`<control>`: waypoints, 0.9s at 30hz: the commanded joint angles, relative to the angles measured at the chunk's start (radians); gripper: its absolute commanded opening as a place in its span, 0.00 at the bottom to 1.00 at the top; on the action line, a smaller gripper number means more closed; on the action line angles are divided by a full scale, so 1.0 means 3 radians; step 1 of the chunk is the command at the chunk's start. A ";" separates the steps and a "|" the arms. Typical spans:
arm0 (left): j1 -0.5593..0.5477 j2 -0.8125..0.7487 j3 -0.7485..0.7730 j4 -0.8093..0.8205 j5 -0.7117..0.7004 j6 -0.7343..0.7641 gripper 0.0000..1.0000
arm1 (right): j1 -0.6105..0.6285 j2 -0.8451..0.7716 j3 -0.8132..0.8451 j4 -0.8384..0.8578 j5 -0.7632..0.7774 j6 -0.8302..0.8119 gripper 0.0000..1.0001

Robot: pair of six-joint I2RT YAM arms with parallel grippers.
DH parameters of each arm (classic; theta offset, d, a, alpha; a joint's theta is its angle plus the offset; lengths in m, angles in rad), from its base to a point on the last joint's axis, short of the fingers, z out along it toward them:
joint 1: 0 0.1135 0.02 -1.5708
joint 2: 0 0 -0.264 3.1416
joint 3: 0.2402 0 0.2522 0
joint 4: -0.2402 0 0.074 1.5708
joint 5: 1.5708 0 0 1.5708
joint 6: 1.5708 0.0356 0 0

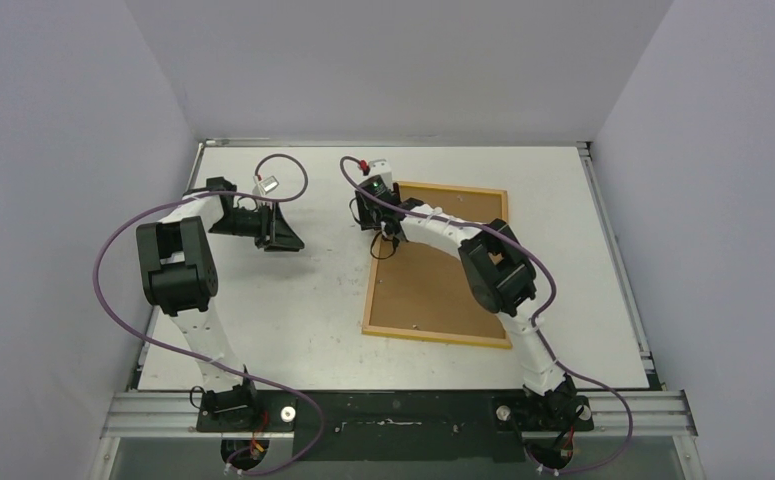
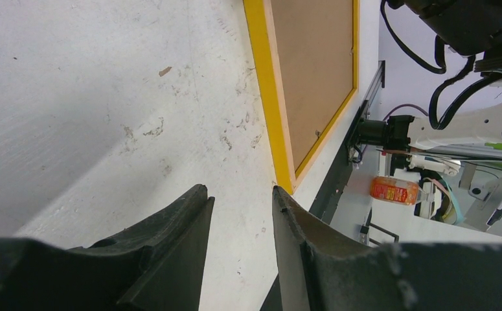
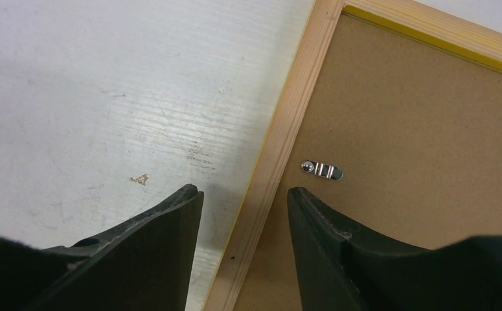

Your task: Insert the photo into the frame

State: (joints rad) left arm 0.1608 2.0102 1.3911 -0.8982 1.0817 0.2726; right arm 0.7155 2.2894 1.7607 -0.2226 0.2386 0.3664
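The frame (image 1: 374, 290) lies face down on the white table, right of centre, pale wood back up and yellow edge showing in the left wrist view (image 2: 269, 97). A brown fibreboard backing panel (image 1: 428, 285) sits inside it. The photo is not in view. My right gripper (image 1: 385, 243) is open and empty, its jaws straddling the frame's left rail (image 3: 287, 123) near the far corner, beside a small metal clip (image 3: 322, 170) on the panel (image 3: 416, 129). My left gripper (image 1: 291, 243) is open and empty above bare table, left of the frame, as the left wrist view (image 2: 241, 194) shows.
White enclosure walls stand on three sides of the table (image 1: 293, 320). A metal rail (image 1: 403, 412) with the arm bases runs along the near edge. An orange bottle (image 2: 394, 190) sits off the table beyond that edge. My right arm (image 1: 498, 270) reaches over the panel.
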 commanded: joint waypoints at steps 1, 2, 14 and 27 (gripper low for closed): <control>0.0012 -0.0107 0.0060 -0.0070 0.0066 0.0107 0.37 | 0.0039 -0.0063 0.0020 0.0012 0.0315 -0.0035 0.53; 0.0015 -0.0105 0.0068 -0.0083 0.0063 0.0116 0.37 | 0.0050 -0.0087 0.0002 0.0049 0.0395 -0.0035 0.53; 0.0021 -0.0110 0.0128 -0.0175 0.0052 0.0155 0.37 | 0.0070 0.0191 0.0200 0.0003 0.0321 -0.0004 0.42; 0.0041 -0.0180 0.0141 -0.0204 0.0011 0.0135 0.36 | 0.0209 -0.0057 -0.0219 0.0280 -0.0232 -0.0395 0.24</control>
State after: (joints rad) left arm 0.1608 2.0102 1.3922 -0.9478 1.0794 0.2962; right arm 0.7303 2.3318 1.7771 -0.2039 0.3202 0.3264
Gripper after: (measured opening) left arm 0.367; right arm 0.264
